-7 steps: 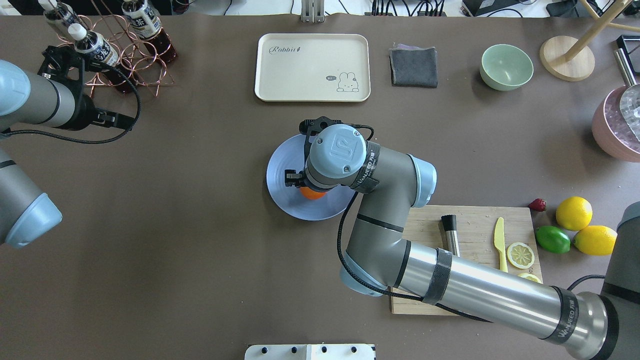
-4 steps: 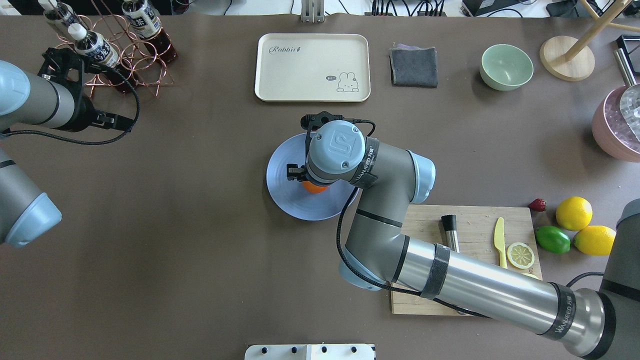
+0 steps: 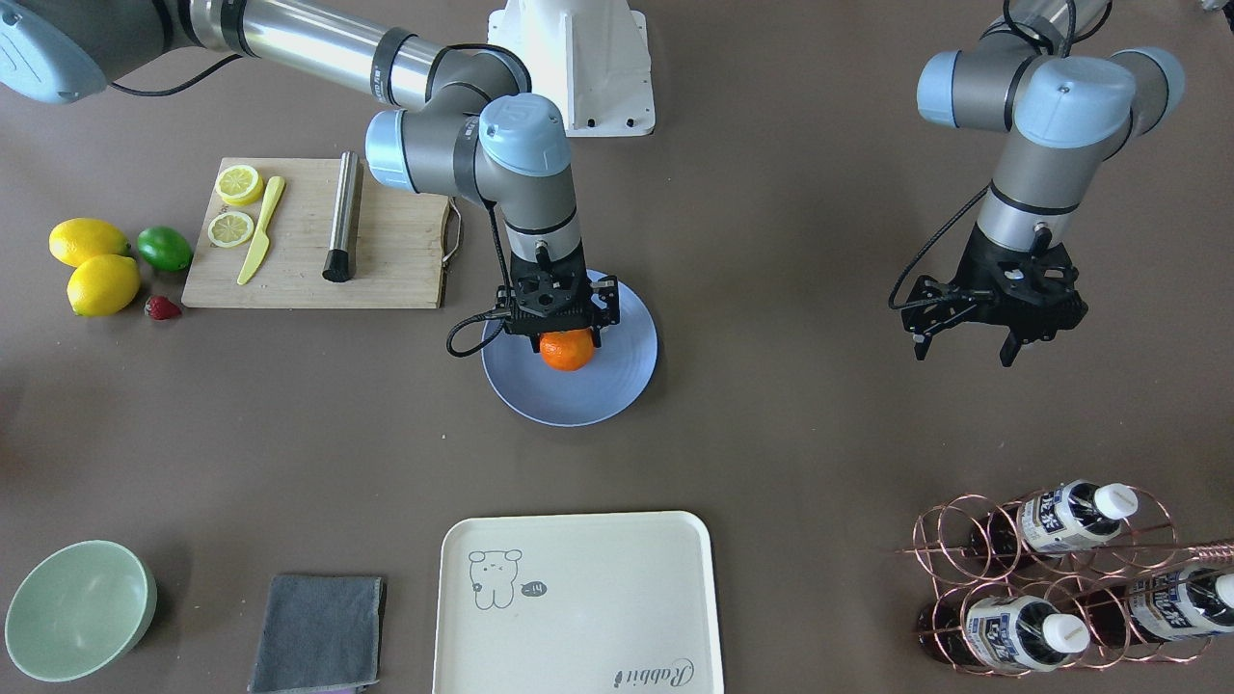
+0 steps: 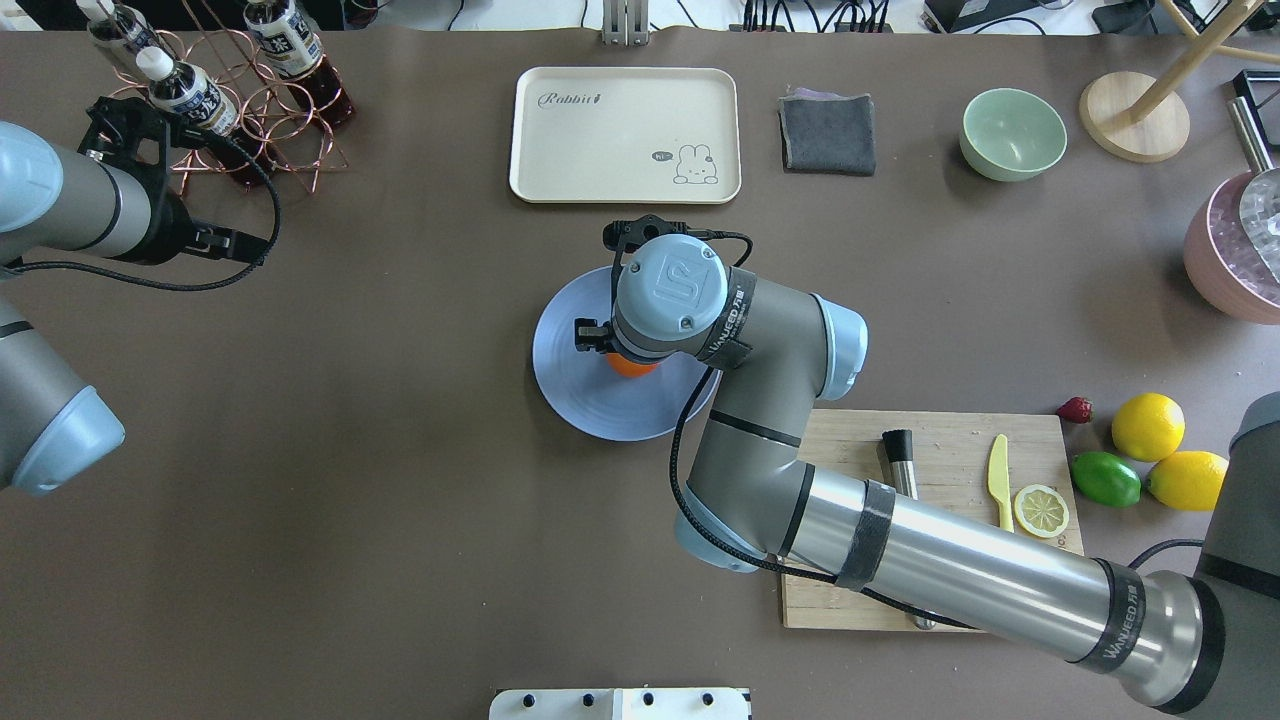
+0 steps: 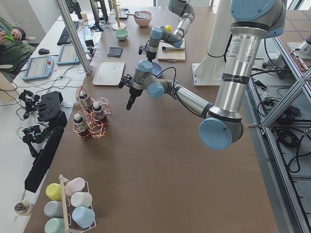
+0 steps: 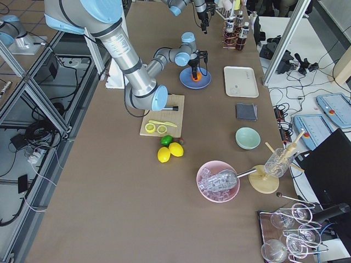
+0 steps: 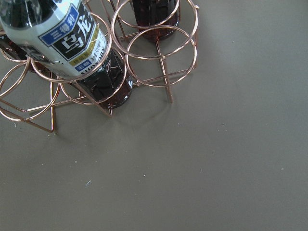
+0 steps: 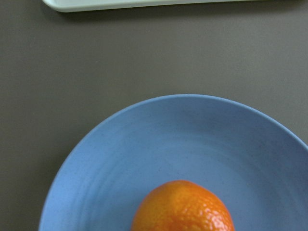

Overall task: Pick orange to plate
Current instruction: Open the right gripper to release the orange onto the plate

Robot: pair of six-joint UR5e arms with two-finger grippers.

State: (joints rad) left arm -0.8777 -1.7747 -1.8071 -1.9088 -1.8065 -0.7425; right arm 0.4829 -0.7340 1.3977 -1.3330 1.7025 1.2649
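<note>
The orange (image 3: 566, 352) is round and bright, and my right gripper (image 3: 566, 339) is open above it. It is low down at the middle of the pale-blue plate (image 3: 622, 386); whether it touches the plate I cannot tell. From overhead the wrist covers most of the orange (image 4: 631, 368), with the plate (image 4: 565, 385) showing around it. In the right wrist view the orange (image 8: 183, 208) fills the lower centre over the ridged plate (image 8: 144, 144). My left gripper (image 3: 962, 349) hangs open and empty, far off near the bottle rack.
A cream tray (image 4: 625, 135), grey cloth (image 4: 827, 133) and mint bowl (image 4: 1013, 133) line the far side. The cutting board (image 4: 950, 450) with knife and lemon slices lies under my right arm, lemons (image 4: 1147, 426) and lime (image 4: 1105, 478) beside it. The copper bottle rack (image 4: 250, 100) stands far left.
My right gripper has moved a little farther across the plate, away from the robot's side. The left arm has barely moved.
</note>
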